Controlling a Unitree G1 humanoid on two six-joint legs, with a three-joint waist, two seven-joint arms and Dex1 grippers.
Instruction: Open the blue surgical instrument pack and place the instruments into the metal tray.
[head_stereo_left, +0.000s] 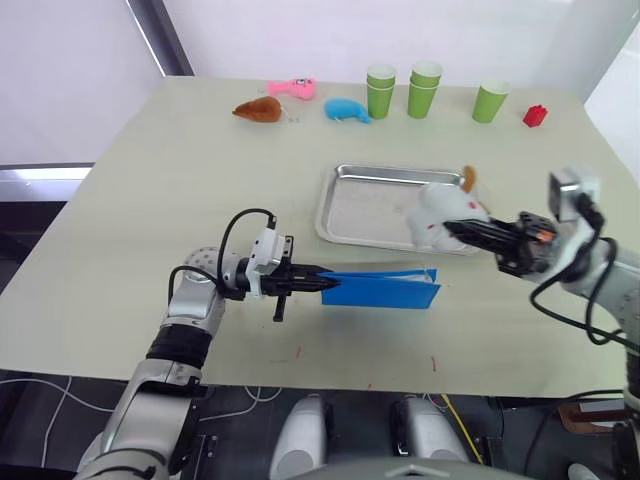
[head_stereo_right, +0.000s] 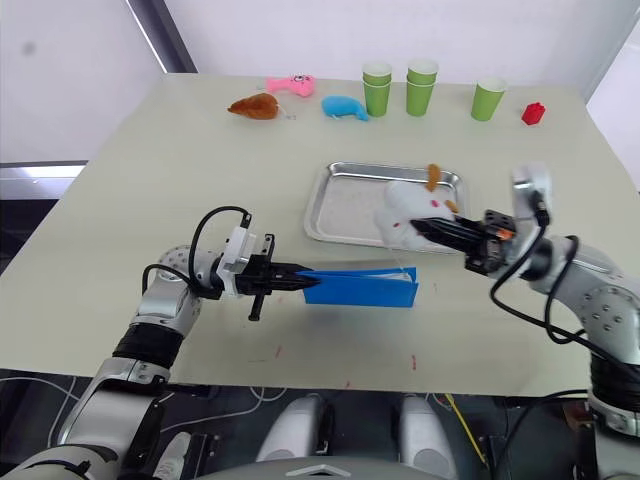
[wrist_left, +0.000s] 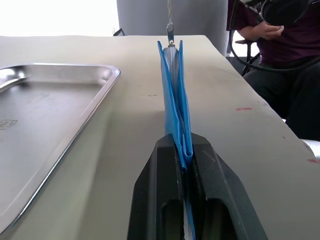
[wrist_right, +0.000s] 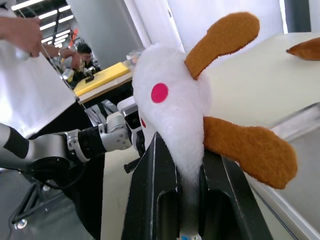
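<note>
Table (head_stereo_left: 150, 200), robot's view: metal tray (head_stereo_left: 365, 210) sits bare near the middle, no instruments in it as far as can be seen. Just in front of it, nearer the robot, the blue pack (head_stereo_left: 385, 288) stands on edge, folded, its two blue leaves barely parted in the left wrist view, a zip pull (wrist_left: 170, 27) showing at the far end. No instruments visible anywhere; presumably inside the pack.

L gripper (head_stereo_left: 322, 284) is clamped on the pack's left end, fingers (wrist_left: 165, 165) pinching the fold. R gripper (head_stereo_right: 415, 229) is closed on a white plush toy (head_stereo_right: 405, 212) w/ orange-brown ears and a pink spot, holding it up over the tray's near right corner, just above and behind the pack's right end.

Along the far edge, well apart from the work: three green cup stacks (head_stereo_left: 427, 88), a small blue plush (head_stereo_left: 346, 109), a brown plush (head_stereo_left: 259, 109), a pink toy (head_stereo_left: 293, 88), a red block (head_stereo_left: 536, 115).

Progress, by judgement: early. Pack is gripped but not opened; nothing transferred. Left to do: R gripper must pull the plush, tied by a cord to the zip pull, to open the zip, spread the pack flat, and move each tool into the tray. A person sits beyond the table in the left wrist view.
</note>
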